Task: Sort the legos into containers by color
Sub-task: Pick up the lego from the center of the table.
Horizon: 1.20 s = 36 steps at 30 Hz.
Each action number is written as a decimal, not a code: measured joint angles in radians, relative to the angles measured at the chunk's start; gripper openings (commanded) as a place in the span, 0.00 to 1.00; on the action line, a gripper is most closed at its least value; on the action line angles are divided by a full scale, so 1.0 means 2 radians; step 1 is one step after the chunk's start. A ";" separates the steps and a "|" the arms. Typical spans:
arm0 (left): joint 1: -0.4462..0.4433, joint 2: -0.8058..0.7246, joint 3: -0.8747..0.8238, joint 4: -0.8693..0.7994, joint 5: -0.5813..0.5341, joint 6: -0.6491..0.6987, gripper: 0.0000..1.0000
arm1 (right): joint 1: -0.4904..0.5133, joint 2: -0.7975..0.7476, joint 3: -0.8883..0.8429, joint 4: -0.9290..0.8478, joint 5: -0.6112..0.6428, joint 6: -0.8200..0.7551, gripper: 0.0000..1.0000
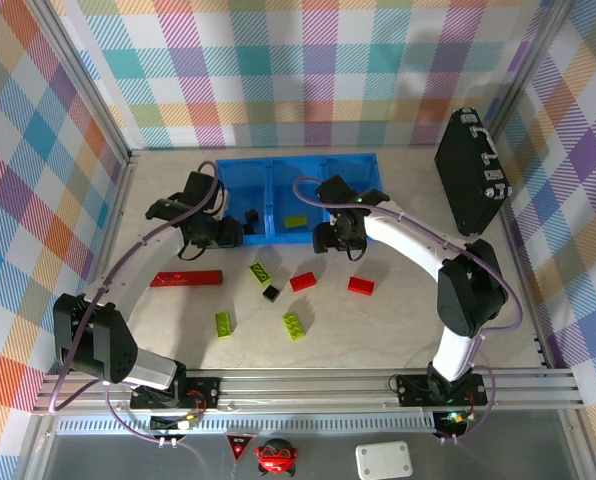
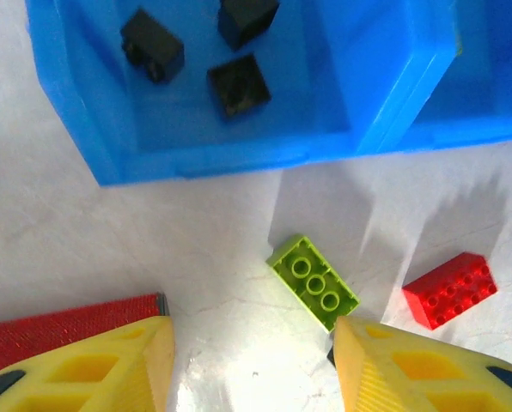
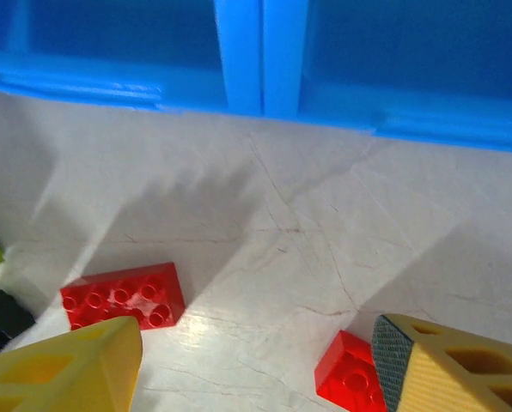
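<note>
OPERATOR: Which bricks are being counted as sorted?

TECHNICIAN: Three black bricks (image 2: pixel 237 83) are being contained in the left bin (image 2: pixel 67 112) of the tray (image 1: pixel 368 163). One green brick (image 1: pixel 296 221) is being contained in the middle bin (image 1: pixel 298 190). No brick is being seen in the exposed part of the right bin (image 1: pixel 363 180); the rest is being covered by the right arm (image 1: pixel 418 240).

OPERATOR: What is being left on the table (image 1: pixel 408 320)?

TECHNICIAN: Six are being left out: three loose green bricks (image 1: pixel 294 325), two red bricks (image 1: pixel 360 285) and one loose black brick (image 1: pixel 270 293). All are lying in front of the tray, apart from one another. The task is being judged under halfway done, with red not yet begun.

OPERATOR: How are the grippers being reported?

TECHNICIAN: The left gripper (image 2: pixel 252 343) is being held open and empty above the table, just in front of the left bin, with a loose green brick near one finger. The right gripper (image 3: pixel 256 352) is being held open and empty in front of a divider (image 3: pixel 239 51), with a red brick by each finger. Neither brick is being touched.
</note>
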 measured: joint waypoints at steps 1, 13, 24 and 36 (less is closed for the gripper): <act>-0.002 -0.001 -0.011 0.000 -0.001 -0.005 0.52 | 0.000 -0.002 -0.008 0.000 0.000 0.002 0.73; -0.004 -0.064 -0.063 -0.014 -0.037 0.034 0.54 | 0.000 -0.070 -0.124 0.009 0.037 0.102 0.90; -0.004 -0.095 -0.088 0.016 -0.031 0.064 0.55 | 0.000 -0.101 -0.202 0.039 0.050 0.208 0.98; -0.004 -0.096 -0.088 0.027 -0.030 0.071 0.55 | 0.000 -0.072 -0.223 0.083 0.037 0.246 0.88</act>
